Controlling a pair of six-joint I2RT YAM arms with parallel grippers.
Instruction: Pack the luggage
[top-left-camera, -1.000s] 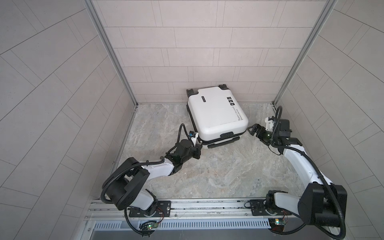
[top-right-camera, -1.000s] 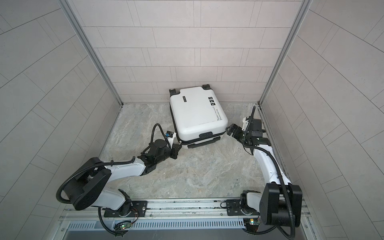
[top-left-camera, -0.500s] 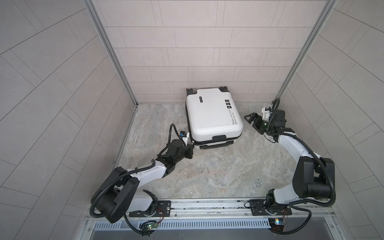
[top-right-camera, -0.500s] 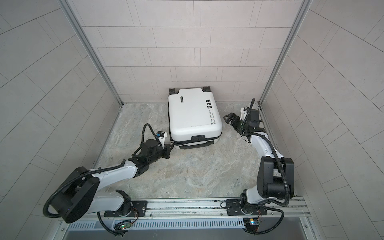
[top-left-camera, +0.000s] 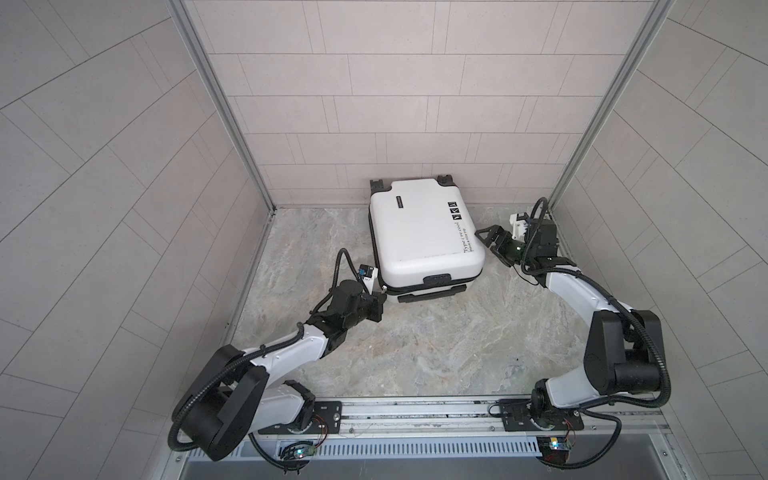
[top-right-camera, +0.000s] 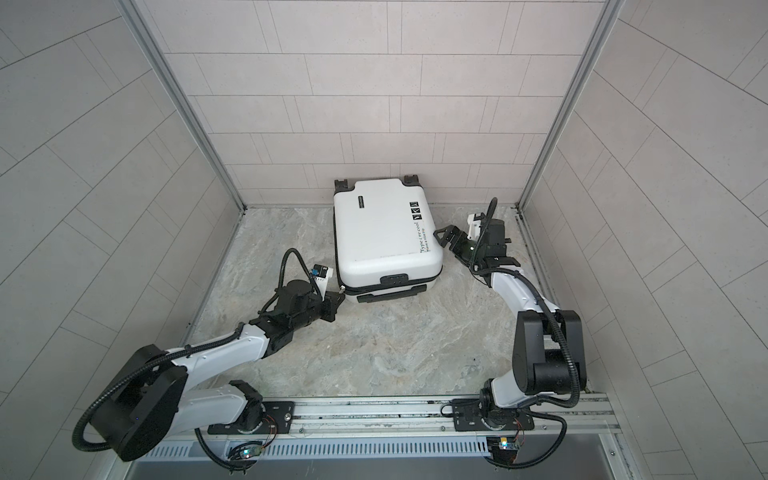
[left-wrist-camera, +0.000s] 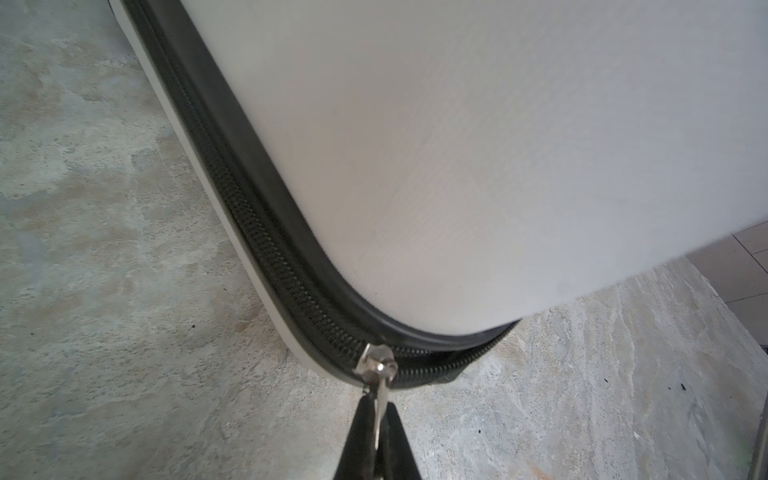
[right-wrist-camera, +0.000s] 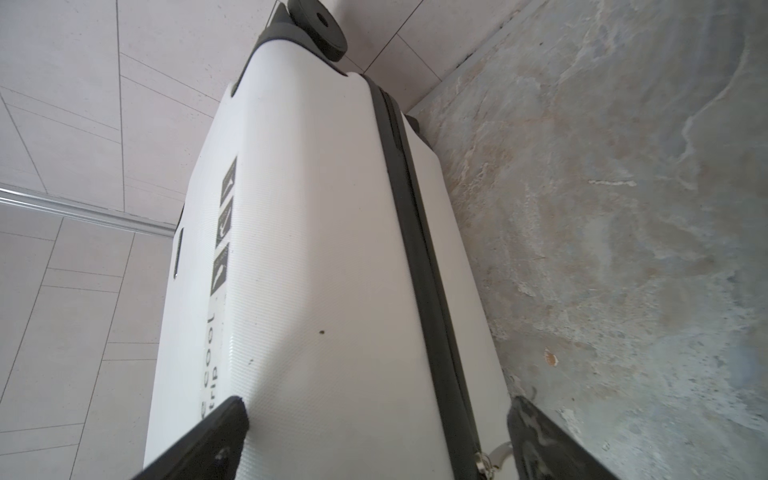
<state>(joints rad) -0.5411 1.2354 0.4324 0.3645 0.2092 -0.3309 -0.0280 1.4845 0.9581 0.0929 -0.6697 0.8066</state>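
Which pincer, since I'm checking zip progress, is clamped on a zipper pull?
The left pincer: it is shut on the silver zipper pull at a near corner of the luggage. The right pincer stands open astride its side, pinching no pull.

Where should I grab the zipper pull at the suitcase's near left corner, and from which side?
Pinch the flat metal pull tab across its flat faces, coming low from outside the luggage's corner: it sticks out from the slider, away from the shell. The left pincer is shut on it that way.
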